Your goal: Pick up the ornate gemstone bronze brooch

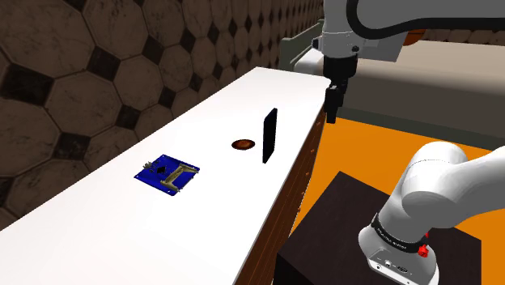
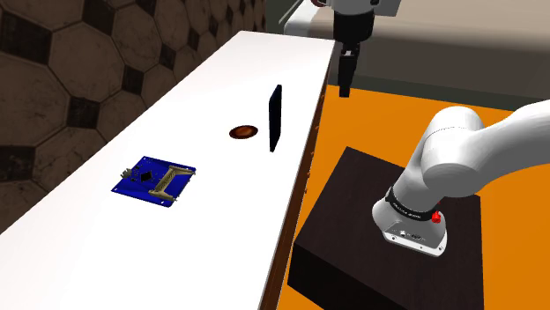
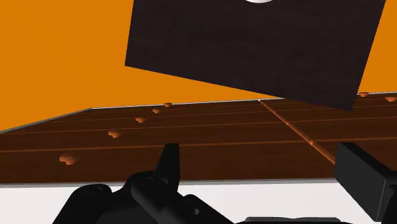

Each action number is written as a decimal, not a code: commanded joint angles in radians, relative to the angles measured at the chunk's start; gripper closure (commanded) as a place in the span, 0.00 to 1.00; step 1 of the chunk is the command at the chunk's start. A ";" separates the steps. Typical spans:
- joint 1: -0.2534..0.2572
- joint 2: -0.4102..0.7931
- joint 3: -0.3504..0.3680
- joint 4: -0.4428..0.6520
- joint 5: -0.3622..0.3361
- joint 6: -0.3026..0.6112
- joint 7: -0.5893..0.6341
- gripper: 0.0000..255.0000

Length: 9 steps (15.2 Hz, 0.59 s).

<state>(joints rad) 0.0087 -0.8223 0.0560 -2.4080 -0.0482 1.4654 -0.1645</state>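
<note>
The brooch (image 1: 243, 144) (image 2: 242, 132) is a small brown oval lying flat on the white counter (image 1: 121, 235) (image 2: 106, 238), near its middle. My black gripper (image 1: 332, 109) (image 2: 345, 84) hangs in the air at the counter's long edge on the stand's side, well apart from the brooch and higher than it. In the wrist view the gripper (image 3: 264, 181) is open, its two fingers stand wide apart with nothing between them, and it looks down the counter's brown drawer fronts (image 3: 191, 137).
A thin black slab (image 1: 269, 136) (image 2: 275, 117) stands upright on the counter between the brooch and the gripper's side. A blue circuit board (image 1: 167, 173) (image 2: 154, 180) lies further along. The dark stand (image 1: 340, 235) (image 2: 388, 255) (image 3: 254, 44) sits on an orange floor (image 3: 57, 57).
</note>
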 commanded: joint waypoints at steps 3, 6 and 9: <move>0.010 0.070 0.027 0.028 0.022 0.032 0.025 0.00; 0.023 0.178 0.066 0.079 0.048 0.076 0.060 0.00; 0.035 0.288 0.103 0.141 0.067 0.113 0.095 0.00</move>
<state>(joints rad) 0.0403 -0.5735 0.1483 -2.2904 0.0140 1.5660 -0.0799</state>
